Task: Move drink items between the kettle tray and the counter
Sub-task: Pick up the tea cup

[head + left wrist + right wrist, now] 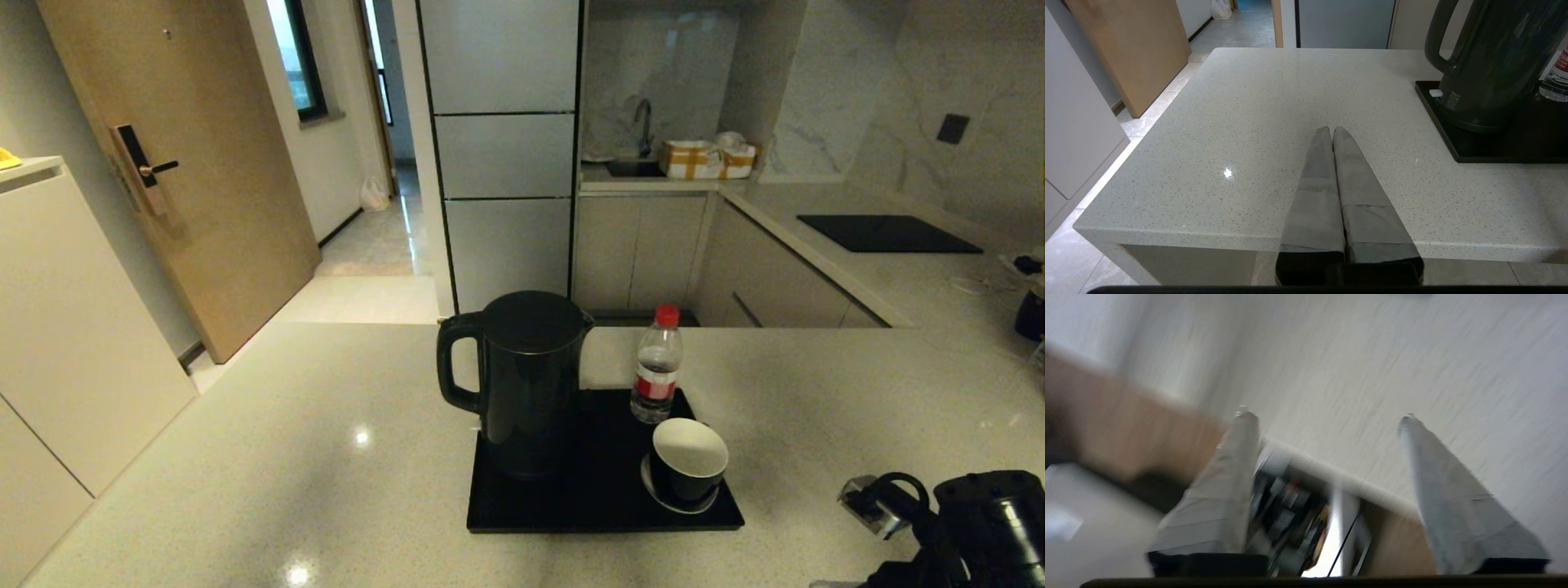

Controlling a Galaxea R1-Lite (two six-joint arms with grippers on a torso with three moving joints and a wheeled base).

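Pale speckled counter (269,457) under dim kitchen light, glossy, broad bare stretch toward its left edge and near-left corner. Black kettle tray (604,498) set near the middle of the near half, square to the near edge, a band of bare stone between tray rim and that edge. On the tray: tall black kettle (522,380) at its left side, upright, loop handle out over the tray's left rim; red-capped bottle (656,366) upright at the far right corner, just beside the kettle, a narrow gap between; black cup (688,460), white inside, at the near right corner on a small saucer (653,490), close behind the tray's right rim. Open stone right of the tray. Right gripper (1327,416) low at the counter's near right corner, well apart from the tray, fingers (1237,477) spread wide, nothing between them. Left gripper (1331,132) parked over the near edge, left of the tray, fingers pressed together, holding nothing. Black cooktop panel (886,233) far off on the right-hand worktop.
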